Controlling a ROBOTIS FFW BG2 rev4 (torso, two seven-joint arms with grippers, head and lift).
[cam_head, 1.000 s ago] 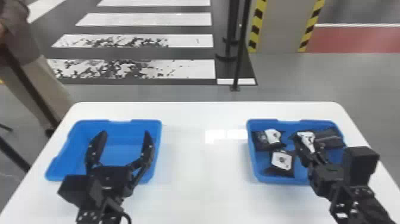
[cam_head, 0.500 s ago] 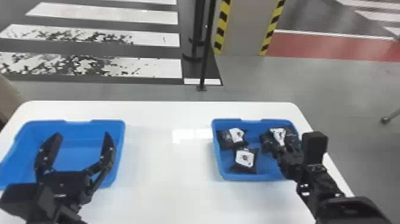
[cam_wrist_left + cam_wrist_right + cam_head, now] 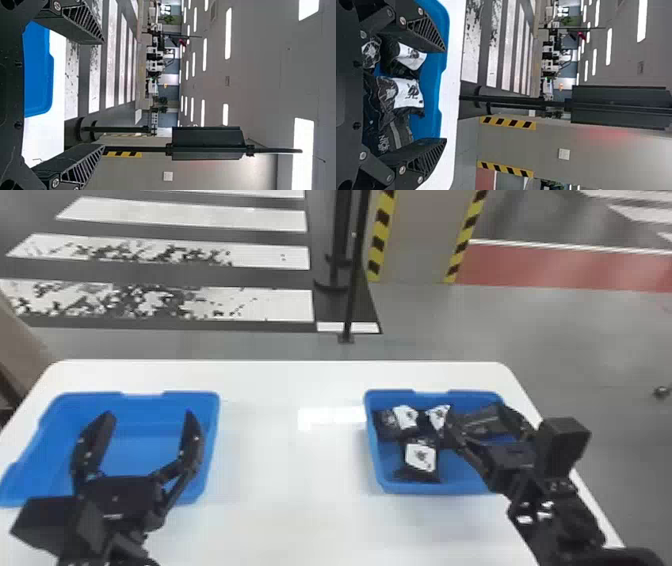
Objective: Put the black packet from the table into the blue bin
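My left gripper [image 3: 147, 416] stands open over the left blue bin [image 3: 214, 440], with nothing between its fingers. The same gripper [image 3: 104, 94] shows spread fingers in the left wrist view. In the head view my right gripper [image 3: 475, 413] is over the right blue bin [image 3: 375, 460], its fingers apart. Inside that bin lie several black packets, among them a white-labelled one [image 3: 421, 457] at the front and another [image 3: 406, 419] at the back left. The right wrist view has the open right gripper [image 3: 445, 95] above a packet [image 3: 408, 94] and a darker, greyish one [image 3: 399, 132].
Both bins rest on a white table [image 3: 285, 470], one at the left and one at the right. A thin black post [image 3: 352, 280] stands on the floor beyond the table's far edge.
The head view has swung to the right. The back middle packet sits closer to its left neighbour, and the right gripper's fingers now show apart. My left gripper stays open over its bin.
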